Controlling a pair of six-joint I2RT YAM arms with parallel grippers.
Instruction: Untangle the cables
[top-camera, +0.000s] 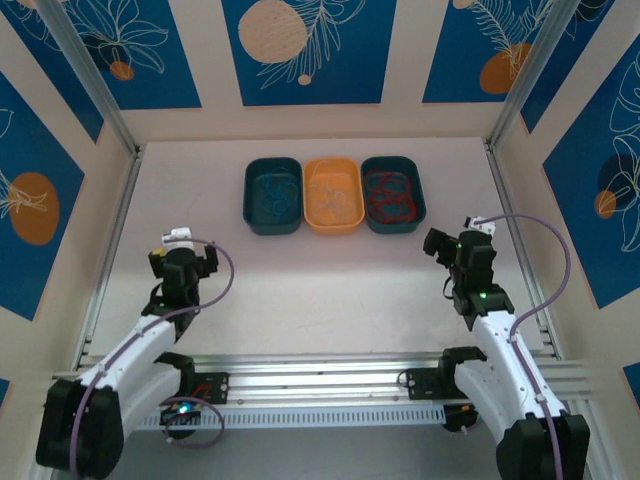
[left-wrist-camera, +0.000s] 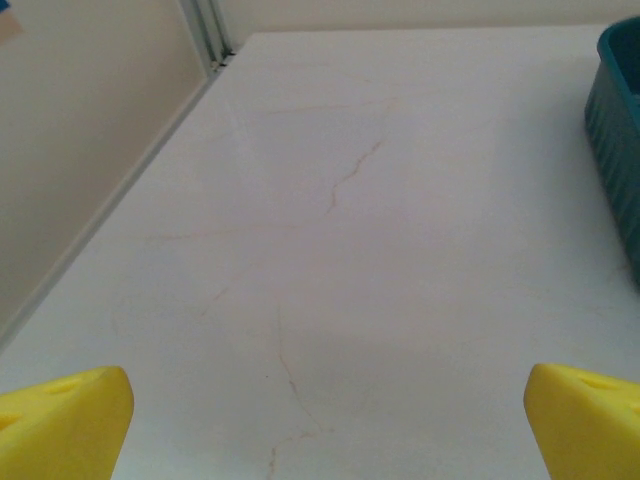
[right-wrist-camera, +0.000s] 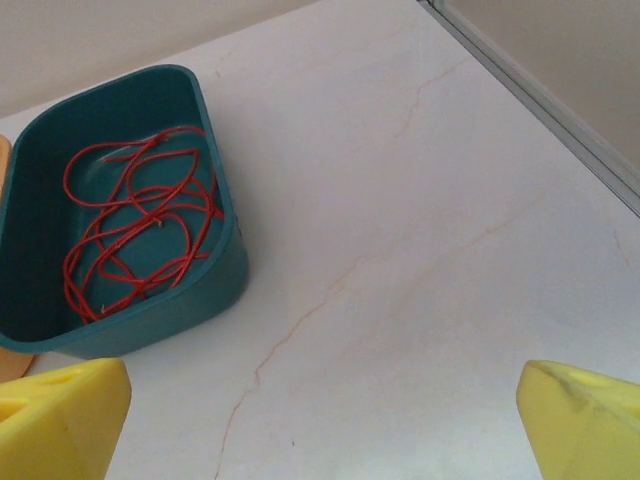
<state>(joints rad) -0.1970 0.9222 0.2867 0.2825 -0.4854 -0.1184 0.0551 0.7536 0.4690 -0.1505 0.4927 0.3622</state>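
Three bins stand in a row at the back of the table. The left teal bin holds blue cables, the orange bin holds white cables, and the right teal bin holds red cables. In the right wrist view the red cables lie in curly loops inside their bin. My left gripper is open over bare table at the left, with its yellow fingertips far apart. My right gripper is open too, right of the bins, with nothing between its fingertips.
The table is white marble with thin veins. Patterned walls and metal rails close it in on three sides. An edge of the left teal bin shows at the right of the left wrist view.
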